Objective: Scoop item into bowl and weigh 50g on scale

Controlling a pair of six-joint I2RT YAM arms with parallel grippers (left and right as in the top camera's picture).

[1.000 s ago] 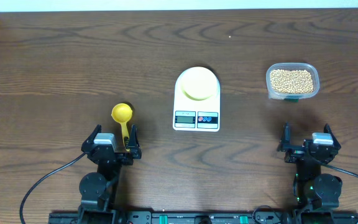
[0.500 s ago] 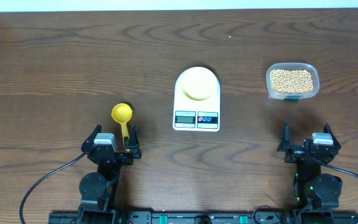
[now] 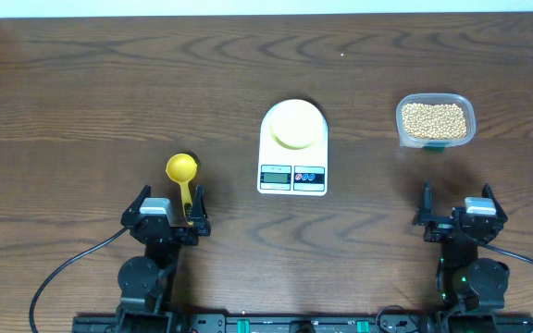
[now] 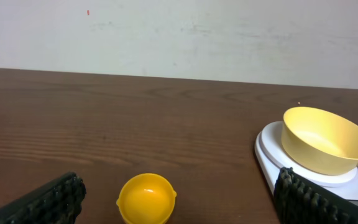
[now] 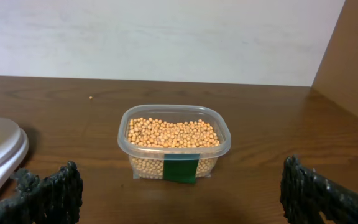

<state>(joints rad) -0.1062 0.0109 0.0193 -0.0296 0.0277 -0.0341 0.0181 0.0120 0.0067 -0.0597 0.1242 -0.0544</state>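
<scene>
Nothing moved in last second | left gripper [image 3: 169, 208] apart, high above scoop [image 3: 181, 167] handle | right gripper [image 3: 458, 208] apart, empty | bowl [image 3: 296, 124] on scale [image 3: 291, 176] empty, beans [image 3: 435, 119] far right | scooping unstarted

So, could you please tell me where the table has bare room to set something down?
Bare wood lies between the scoop and the scale, between the scale and the bean tub, and along the whole far edge of the table. It is crowded only by the left gripper, whose open fingers are high above the scoop's handle.
</scene>
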